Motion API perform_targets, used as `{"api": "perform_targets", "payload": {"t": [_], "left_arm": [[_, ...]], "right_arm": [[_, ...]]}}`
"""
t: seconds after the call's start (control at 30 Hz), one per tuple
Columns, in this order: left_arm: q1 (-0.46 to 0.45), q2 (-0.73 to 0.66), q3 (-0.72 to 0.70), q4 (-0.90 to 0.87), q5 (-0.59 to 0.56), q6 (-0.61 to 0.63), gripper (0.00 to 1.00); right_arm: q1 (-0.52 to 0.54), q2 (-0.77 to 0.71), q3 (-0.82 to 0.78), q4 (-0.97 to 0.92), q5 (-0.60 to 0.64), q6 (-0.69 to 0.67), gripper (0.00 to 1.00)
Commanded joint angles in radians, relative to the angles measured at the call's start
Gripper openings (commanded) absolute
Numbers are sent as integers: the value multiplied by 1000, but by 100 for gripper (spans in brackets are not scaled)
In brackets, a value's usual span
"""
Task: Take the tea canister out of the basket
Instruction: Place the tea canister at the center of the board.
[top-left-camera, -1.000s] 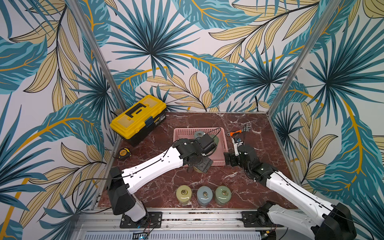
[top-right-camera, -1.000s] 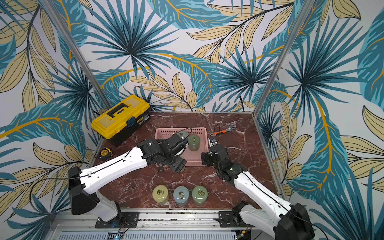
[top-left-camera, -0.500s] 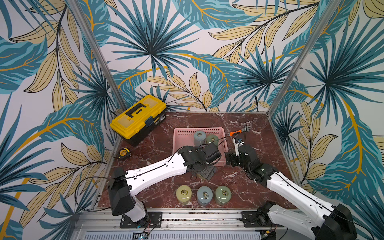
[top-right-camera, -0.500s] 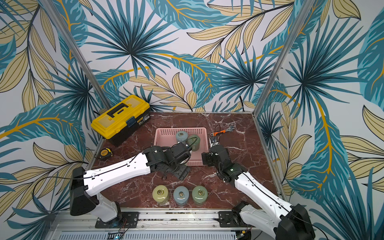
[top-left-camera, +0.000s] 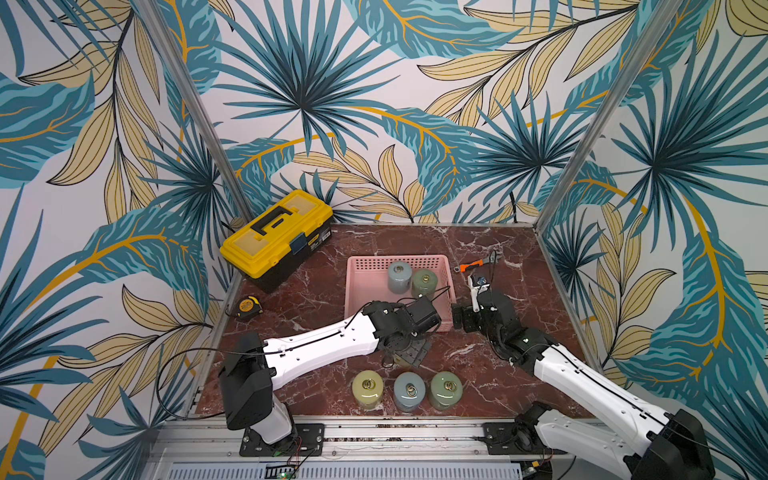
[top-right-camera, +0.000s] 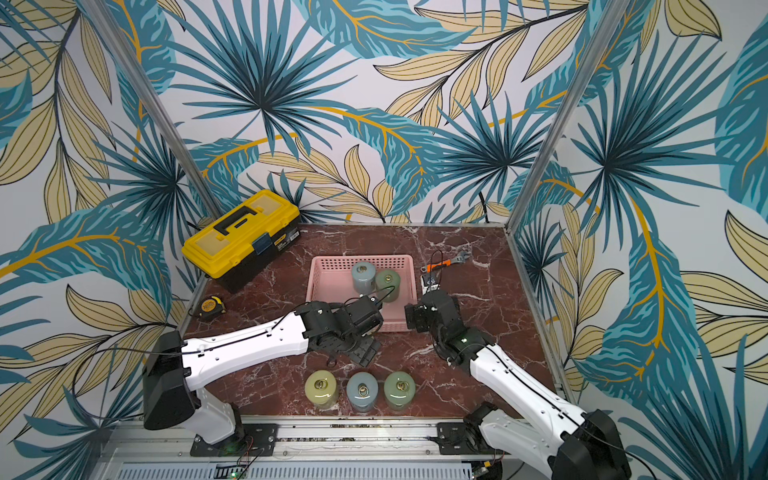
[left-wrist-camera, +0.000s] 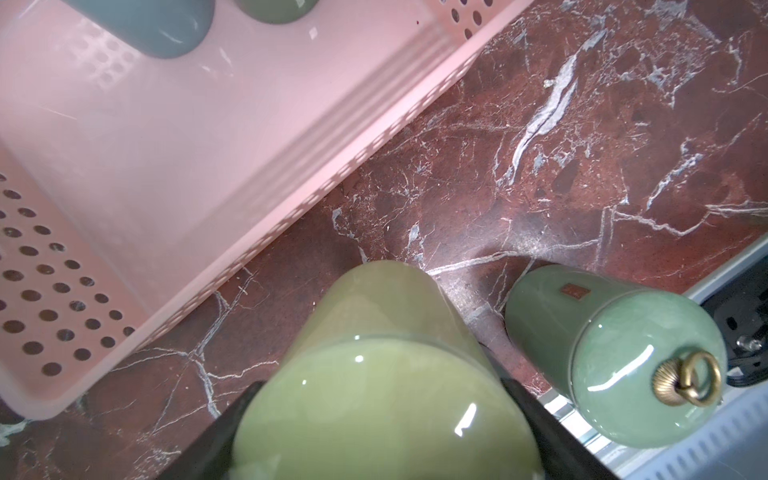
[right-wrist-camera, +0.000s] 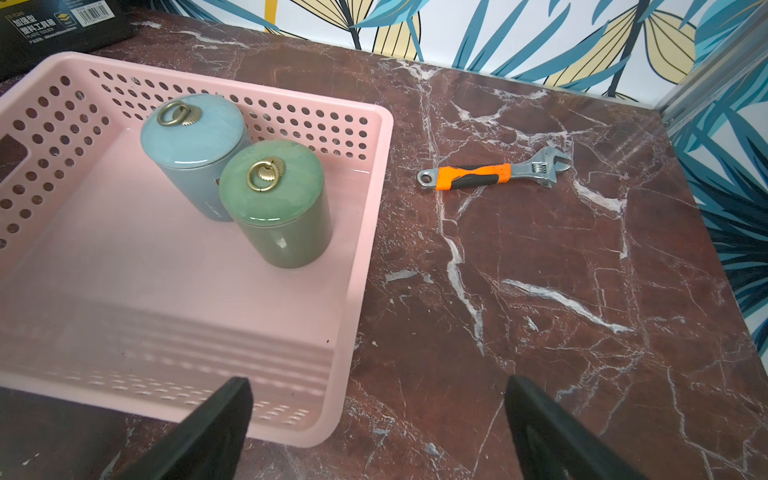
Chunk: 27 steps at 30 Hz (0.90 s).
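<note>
Left wrist view: the left gripper (left-wrist-camera: 380, 395) pinches a yellow-green tea canister (left-wrist-camera: 374, 307) just outside the pink basket (left-wrist-camera: 291, 183), beside a pale green canister (left-wrist-camera: 611, 353). Right wrist view: the right gripper (right-wrist-camera: 378, 386) is spread and empty by the basket's corner; a blue canister (right-wrist-camera: 187, 133) and a jade canister (right-wrist-camera: 270, 195) stand inside. Both top views hide the held canister under the left gripper.

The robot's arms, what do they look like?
Both the left arm and right arm have smooth white shells dotted with small dark holes, bulky black joints and bases, and thin black cables running along them. Each ends in flat, black, wedge-shaped fingers.
</note>
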Motion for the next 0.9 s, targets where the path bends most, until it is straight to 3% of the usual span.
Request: {"api": "perform_targets", "payload": {"t": [0.0,0.87], "left_arm": [[-4,7,-23,82,-7,-18,44],[-6,86,-81,163,1,-44,44]], "right_arm": [[-3,-19,-21,17,18,12,99],[-2,-28,-25,18,21,12,99]]}}
